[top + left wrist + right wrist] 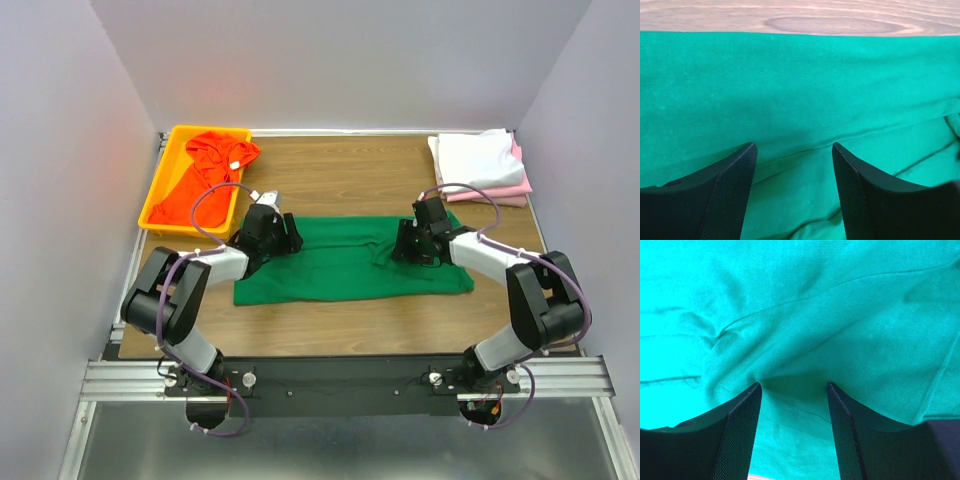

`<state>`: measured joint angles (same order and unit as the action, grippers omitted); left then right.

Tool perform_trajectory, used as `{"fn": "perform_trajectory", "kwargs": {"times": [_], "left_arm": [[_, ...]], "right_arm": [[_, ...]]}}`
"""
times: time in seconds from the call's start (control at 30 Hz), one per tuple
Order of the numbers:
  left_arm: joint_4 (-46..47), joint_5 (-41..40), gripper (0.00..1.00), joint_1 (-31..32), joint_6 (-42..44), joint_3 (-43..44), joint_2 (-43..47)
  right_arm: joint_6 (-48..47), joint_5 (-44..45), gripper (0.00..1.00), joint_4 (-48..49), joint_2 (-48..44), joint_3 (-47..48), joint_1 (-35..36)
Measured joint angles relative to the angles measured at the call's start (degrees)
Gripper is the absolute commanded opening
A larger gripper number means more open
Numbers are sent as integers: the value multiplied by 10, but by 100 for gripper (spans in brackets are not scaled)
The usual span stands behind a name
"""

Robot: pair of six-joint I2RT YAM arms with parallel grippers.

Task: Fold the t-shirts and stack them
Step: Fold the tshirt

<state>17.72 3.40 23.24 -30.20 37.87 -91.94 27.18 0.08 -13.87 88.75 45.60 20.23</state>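
A dark green t-shirt [340, 262] lies flat as a long strip across the middle of the table. My left gripper [293, 238] is open, low over the strip's left end [790, 85], fingers apart with cloth between them [794, 145]. My right gripper [400, 248] is open at the strip's right part, its fingertips touching the cloth on either side of a hemmed edge [794, 385]. An orange-red t-shirt [205, 170] with a white tag lies crumpled in the tray. A folded white t-shirt [475, 158] lies on a pink one [500, 192] at the back right.
The yellow plastic tray [158, 190] stands at the back left corner. Bare wooden tabletop [340, 170] shows behind the green shirt and in the left wrist view [790, 17]. Grey walls close in the table on three sides.
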Motion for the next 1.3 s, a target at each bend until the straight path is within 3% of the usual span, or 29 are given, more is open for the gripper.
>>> {"fn": "perform_trajectory", "kwargs": {"times": [0.2,0.47,0.8,1.17,1.3], "left_arm": [[-39,-25,70,-3,15,21,2],[-96,-74,70,14,42,72,64],[-104,-92,69,155,38,117,99],[-71,-65,68,265,12,160,4],[-60,-55,68,299,5,188,-34]], "right_arm": [[4,-8,63,-10,-13,0,5],[1,52,64,-99,-108,6,4],[7,78,59,-170,-128,-22,-27],[17,81,51,-188,-100,-22,-27],[18,81,44,-189,-90,-22,-30]]}}
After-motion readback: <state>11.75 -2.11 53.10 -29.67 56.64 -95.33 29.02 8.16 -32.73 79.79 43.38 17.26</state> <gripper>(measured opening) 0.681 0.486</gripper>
